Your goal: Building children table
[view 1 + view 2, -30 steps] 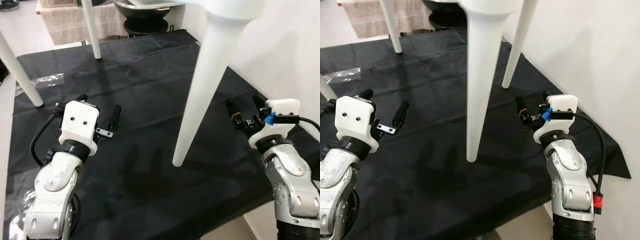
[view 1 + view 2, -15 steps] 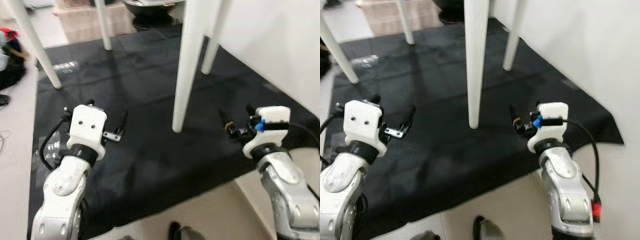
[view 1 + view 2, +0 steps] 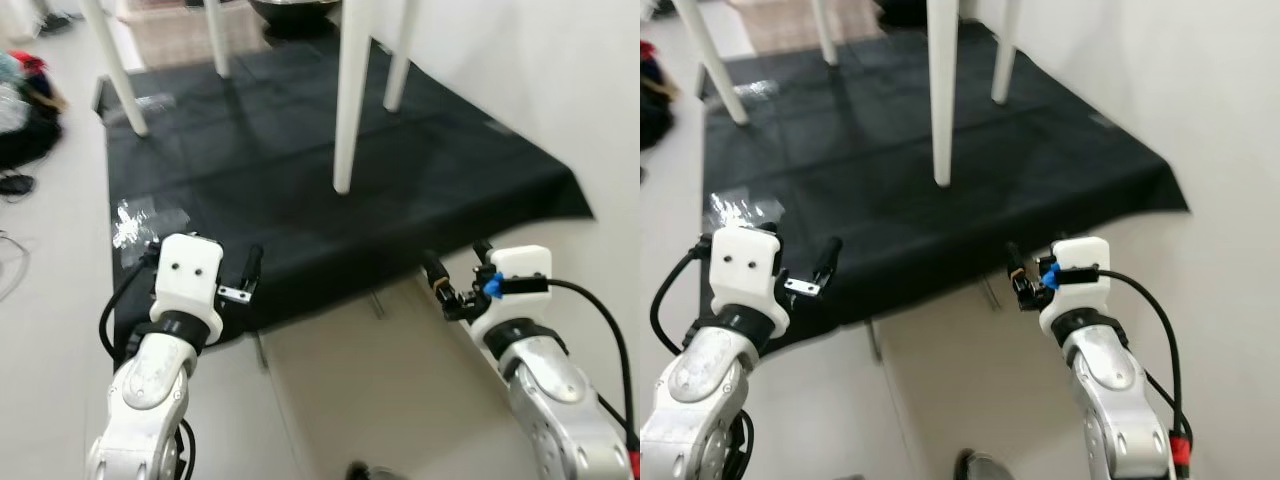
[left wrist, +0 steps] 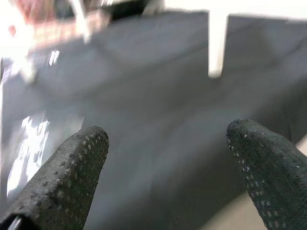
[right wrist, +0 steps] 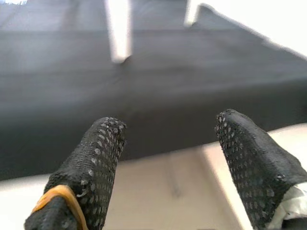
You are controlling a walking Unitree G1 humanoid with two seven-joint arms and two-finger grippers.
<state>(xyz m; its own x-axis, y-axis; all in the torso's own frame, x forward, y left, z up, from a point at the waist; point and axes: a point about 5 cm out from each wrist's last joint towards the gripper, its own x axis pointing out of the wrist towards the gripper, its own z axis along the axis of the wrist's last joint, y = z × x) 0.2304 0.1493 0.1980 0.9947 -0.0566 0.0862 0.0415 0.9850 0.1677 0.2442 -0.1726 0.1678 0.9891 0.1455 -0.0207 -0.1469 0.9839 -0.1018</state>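
A white children's table stands on a black cloth (image 3: 300, 210); its nearest leg (image 3: 350, 100) comes down near the cloth's middle. Three more white legs (image 3: 115, 70) (image 3: 215, 40) (image 3: 400, 60) stand farther back. My left gripper (image 3: 203, 258) hovers over the cloth's front left corner, open and empty, its fingertips (image 4: 81, 153) wide apart. On the other side, my right gripper (image 3: 456, 258) is held over bare floor just in front of the cloth's edge, open and empty, fingertips (image 5: 103, 143) spread. Both grippers are well short of the table legs.
Clear plastic tape (image 3: 140, 218) lies at the cloth's left edge. A pile of clothes (image 3: 25, 110) sits on the floor at far left. A white wall (image 3: 540, 90) runs along the right. Light floor (image 3: 380, 380) lies in front of the cloth.
The camera has pulled back, so the table legs and cloth look farther away. Both grippers now sit at the cloth's front edge instead of over its middle. Both have stayed open.
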